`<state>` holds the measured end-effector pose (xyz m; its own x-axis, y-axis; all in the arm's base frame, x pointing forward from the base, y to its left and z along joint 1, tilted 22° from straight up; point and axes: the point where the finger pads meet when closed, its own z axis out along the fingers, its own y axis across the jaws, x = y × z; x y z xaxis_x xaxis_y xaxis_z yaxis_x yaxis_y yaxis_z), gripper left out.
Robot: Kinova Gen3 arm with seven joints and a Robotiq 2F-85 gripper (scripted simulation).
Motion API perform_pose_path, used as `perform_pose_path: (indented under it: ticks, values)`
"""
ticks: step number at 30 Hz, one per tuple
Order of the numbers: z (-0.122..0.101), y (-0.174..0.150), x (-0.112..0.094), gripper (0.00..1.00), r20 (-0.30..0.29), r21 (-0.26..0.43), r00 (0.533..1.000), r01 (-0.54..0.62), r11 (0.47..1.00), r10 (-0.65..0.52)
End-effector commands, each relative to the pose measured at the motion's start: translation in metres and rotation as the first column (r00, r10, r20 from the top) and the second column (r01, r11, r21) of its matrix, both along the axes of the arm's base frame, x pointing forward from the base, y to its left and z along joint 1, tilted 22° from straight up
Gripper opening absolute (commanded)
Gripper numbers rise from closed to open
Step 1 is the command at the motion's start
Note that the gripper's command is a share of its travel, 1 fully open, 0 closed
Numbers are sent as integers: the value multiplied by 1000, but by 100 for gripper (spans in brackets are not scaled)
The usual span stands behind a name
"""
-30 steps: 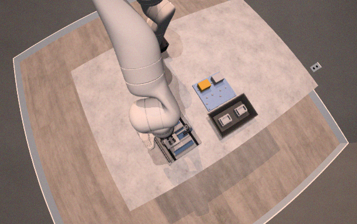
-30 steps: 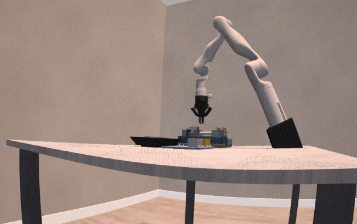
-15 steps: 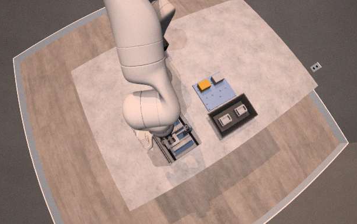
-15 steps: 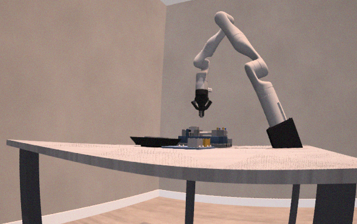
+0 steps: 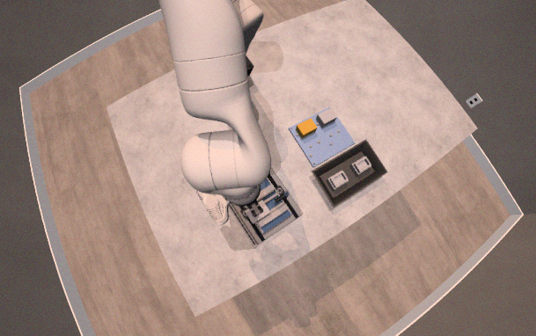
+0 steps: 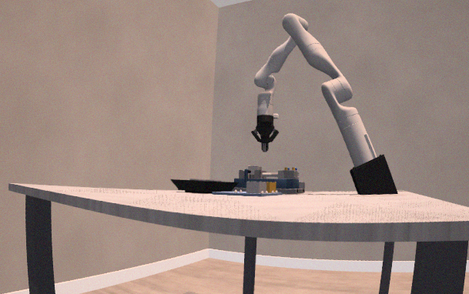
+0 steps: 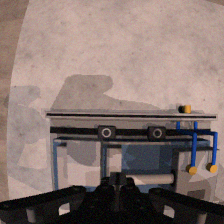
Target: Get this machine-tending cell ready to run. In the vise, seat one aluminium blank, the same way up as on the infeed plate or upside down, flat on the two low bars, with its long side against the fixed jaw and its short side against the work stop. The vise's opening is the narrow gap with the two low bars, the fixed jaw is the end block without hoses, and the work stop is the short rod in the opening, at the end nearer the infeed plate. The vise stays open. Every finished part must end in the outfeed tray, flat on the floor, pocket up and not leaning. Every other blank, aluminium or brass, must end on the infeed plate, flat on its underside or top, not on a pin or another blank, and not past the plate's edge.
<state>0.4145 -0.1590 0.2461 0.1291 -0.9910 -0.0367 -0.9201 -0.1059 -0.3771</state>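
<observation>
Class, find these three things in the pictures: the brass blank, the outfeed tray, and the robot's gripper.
brass blank [image 5: 306,127], top view, middle of its orange upper face.
outfeed tray [image 5: 321,181], top view, dark rim at its left corner.
gripper [image 6: 265,148], exterior view, tips of the shut fingers.

arm [image 6: 319,54]: bent high, wrist vertical | tool [image 6: 265,148]: pointing straight down, fingers closed together, holding nothing

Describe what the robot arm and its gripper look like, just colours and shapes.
The arm is smooth off-white, built of rounded tubular links with thin dark seam lines at the joints. It rises from a black wedge-shaped base. The gripper is black, with two angled linkage fingers under a black collar. No cables or markings show on it.
</observation>
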Motion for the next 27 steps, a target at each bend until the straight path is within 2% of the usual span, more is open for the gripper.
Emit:
perform_pose_path:
  ticks: [1,17,27]
  values:
    - [3,0,0,0,2,-3,1000,-7,1000,7]
    - [3,0,0,0,0,6,1000,15,1000,-15]
    - [5,-4,5,0,-20,69,985,170,983,-169]
